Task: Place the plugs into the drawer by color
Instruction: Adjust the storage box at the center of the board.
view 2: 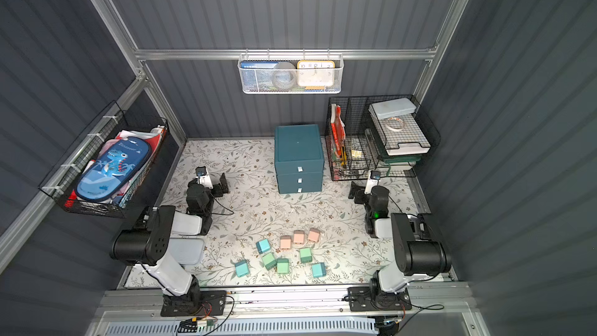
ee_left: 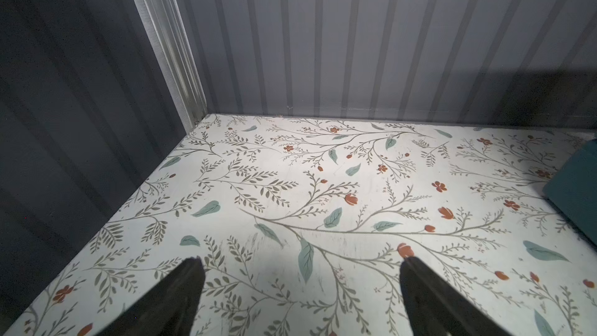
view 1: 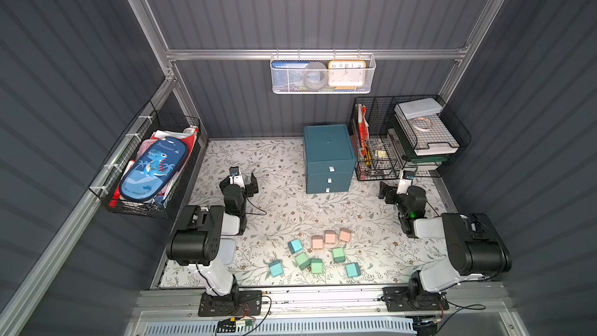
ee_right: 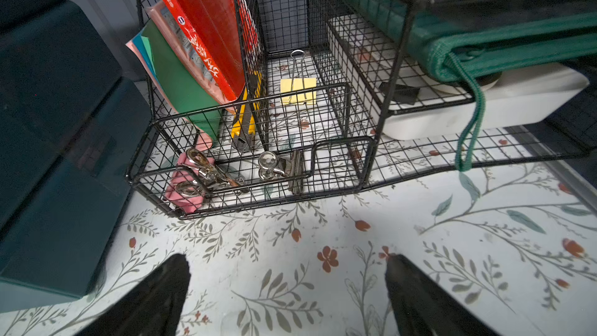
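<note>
In both top views your arms sit folded low over the floral table sheet (view 2: 258, 208), elbows bent. The left gripper (view 1: 239, 184) and right gripper (view 1: 399, 189) are aimed at the ribbed back wall (view 1: 307, 11), both released and carrying nothing. The plugs (view 1: 330, 237), rounded matte cubes in peach-pink, light blue and mint green, lie loose near the front edge, the pink ones in a row. The drawer (view 1: 328, 143), a smooth dark teal box with three white pull tabs, stands shut at the back, between your grippers.

Your left wrist view shows black tapered fingers (ee_left: 181, 295) spread wide above the bare sheet.

Your right wrist view shows fingers (ee_right: 155, 298) equally parted, facing a black wire rack (ee_right: 323, 117) that holds shiny metal binder clips (ee_right: 274, 164).
</note>
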Tool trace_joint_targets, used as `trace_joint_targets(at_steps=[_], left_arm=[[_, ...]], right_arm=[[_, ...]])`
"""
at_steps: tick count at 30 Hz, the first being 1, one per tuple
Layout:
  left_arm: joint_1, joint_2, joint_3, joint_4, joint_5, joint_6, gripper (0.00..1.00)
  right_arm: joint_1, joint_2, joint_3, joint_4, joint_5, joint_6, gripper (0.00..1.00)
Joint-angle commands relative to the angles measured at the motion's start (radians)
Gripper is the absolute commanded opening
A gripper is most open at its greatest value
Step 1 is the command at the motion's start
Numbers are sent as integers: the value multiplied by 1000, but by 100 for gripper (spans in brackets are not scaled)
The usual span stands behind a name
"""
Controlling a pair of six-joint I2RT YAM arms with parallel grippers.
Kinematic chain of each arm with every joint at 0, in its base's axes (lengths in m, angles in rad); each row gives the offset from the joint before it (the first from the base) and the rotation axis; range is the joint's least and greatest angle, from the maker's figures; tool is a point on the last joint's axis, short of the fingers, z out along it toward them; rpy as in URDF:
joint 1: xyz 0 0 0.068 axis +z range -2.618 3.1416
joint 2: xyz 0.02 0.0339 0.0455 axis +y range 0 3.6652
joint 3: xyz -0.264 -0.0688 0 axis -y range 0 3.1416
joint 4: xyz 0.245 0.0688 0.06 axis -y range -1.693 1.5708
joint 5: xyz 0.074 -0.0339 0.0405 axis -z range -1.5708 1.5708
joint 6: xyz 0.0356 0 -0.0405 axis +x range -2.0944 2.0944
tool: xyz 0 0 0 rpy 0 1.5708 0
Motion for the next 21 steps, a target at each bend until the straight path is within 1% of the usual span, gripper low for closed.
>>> trace_joint_targets(at_steps=[1,19,20,21], left_arm=[[-8,-14,-10,25,-9,-14,99],[-8,-16,-12,26,-9,-14,99],[-9,-17,-13,36,-19,-12,99],[-20,-29,5,-10,-103,-5,99]], right_arm=[[-3,-3,-5,12,8,5,99],[-3,-3,-5,13,8,5,99],[-3,-4,-8,15,10,-1,99],[8,-17,-17,31,57,6,99]])
